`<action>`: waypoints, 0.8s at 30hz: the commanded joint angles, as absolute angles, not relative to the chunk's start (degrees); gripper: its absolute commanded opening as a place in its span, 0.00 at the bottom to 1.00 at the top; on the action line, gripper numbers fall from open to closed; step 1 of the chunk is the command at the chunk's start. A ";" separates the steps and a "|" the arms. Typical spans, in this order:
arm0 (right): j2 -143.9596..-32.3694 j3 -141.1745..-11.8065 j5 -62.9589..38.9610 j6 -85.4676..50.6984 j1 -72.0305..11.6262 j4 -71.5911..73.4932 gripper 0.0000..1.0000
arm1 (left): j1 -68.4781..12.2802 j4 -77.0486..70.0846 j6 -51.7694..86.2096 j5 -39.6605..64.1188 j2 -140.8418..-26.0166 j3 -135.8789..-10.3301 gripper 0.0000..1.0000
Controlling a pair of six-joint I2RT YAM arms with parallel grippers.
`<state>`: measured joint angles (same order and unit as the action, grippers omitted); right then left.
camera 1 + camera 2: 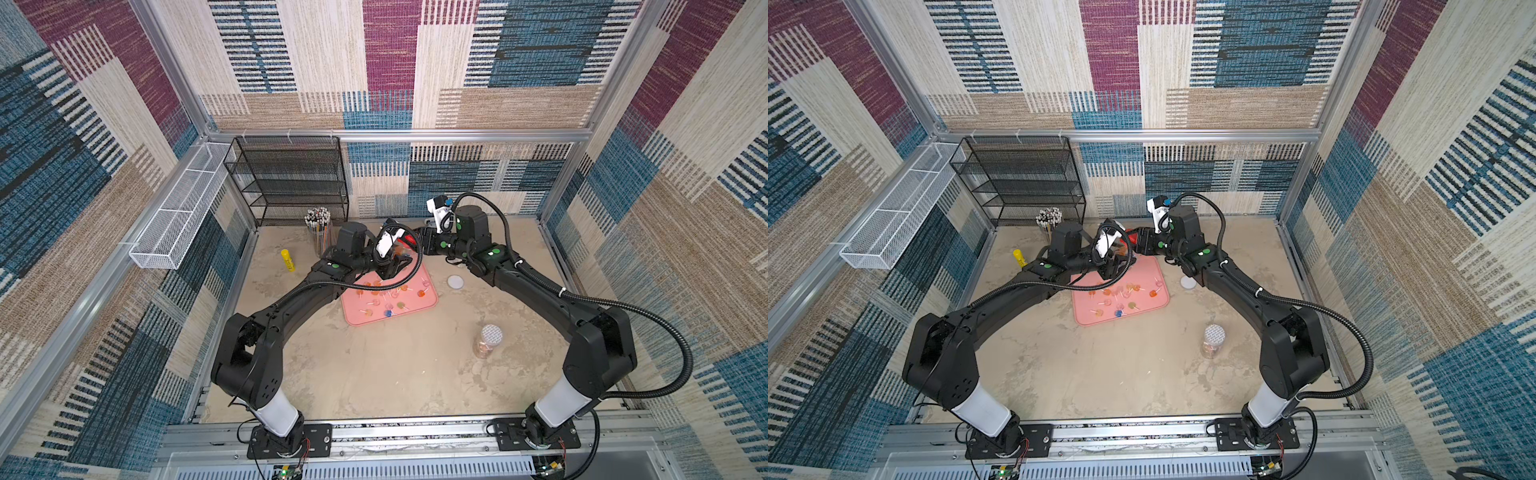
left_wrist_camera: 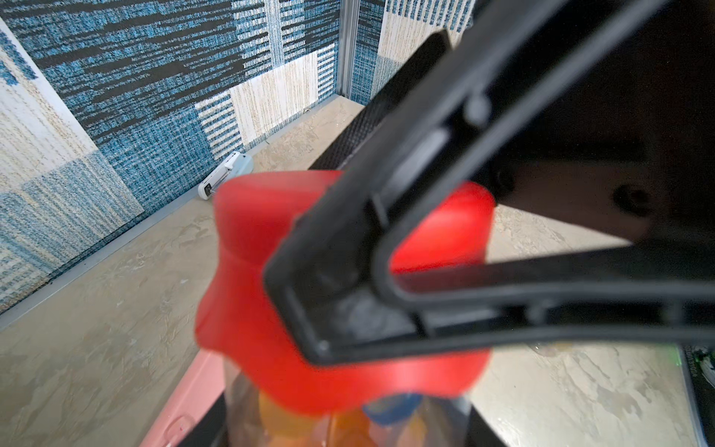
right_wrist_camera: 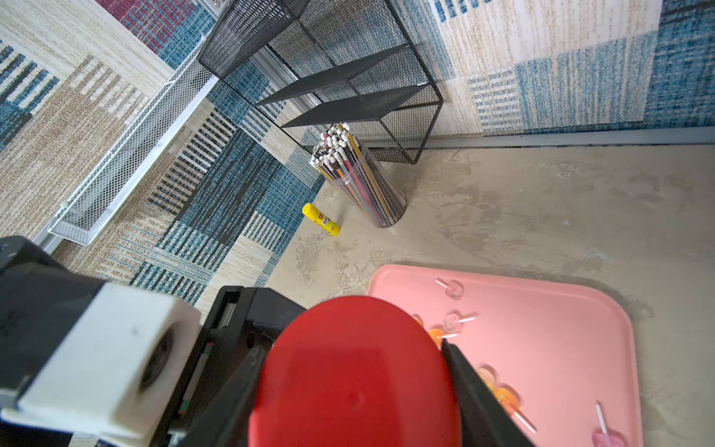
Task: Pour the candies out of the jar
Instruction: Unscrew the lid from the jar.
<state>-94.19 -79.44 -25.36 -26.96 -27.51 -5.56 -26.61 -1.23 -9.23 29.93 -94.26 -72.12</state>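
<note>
Hanging tilted above the pink tray's [image 3: 541, 348] far end, the jar [image 2: 348, 429] aimed its fitted red lid [image 2: 247, 271] at the right gripper [image 3: 354, 346], whose jaws pinched it; the left gripper [image 1: 395, 262] clamped the clear body; candies [image 3: 452, 323] lay below; a pencil cup [image 3: 363, 182] stood nearby.

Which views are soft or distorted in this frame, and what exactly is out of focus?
Left wrist view: the red lid and the right gripper's fingers across it are smeared, the far wall sharp. Right wrist view: the white camera block is blurred, the pencils and glue stick crisp. In both top views: even light, no glare, but the wide lens splays the frame posts outward.
</note>
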 commanded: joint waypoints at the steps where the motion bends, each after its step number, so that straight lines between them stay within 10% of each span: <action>1: -92.99 -78.73 -32.87 -24.04 -26.71 -1.05 0.41 | -25.98 -1.93 -8.51 38.67 -93.96 -74.07 0.00; 9: -88.60 -79.72 -50.40 -12.83 -24.88 -3.21 0.32 | -22.24 -1.99 -4.47 64.16 -94.34 -79.08 0.00; 19: -85.57 -77.67 -56.73 -8.73 -23.55 -4.79 0.30 | -22.22 2.02 -5.92 69.91 -93.97 -80.86 0.00; 24: -86.01 -79.23 -51.03 -12.02 -23.01 -4.61 0.56 | -22.29 2.90 -6.65 65.78 -93.52 -80.56 0.00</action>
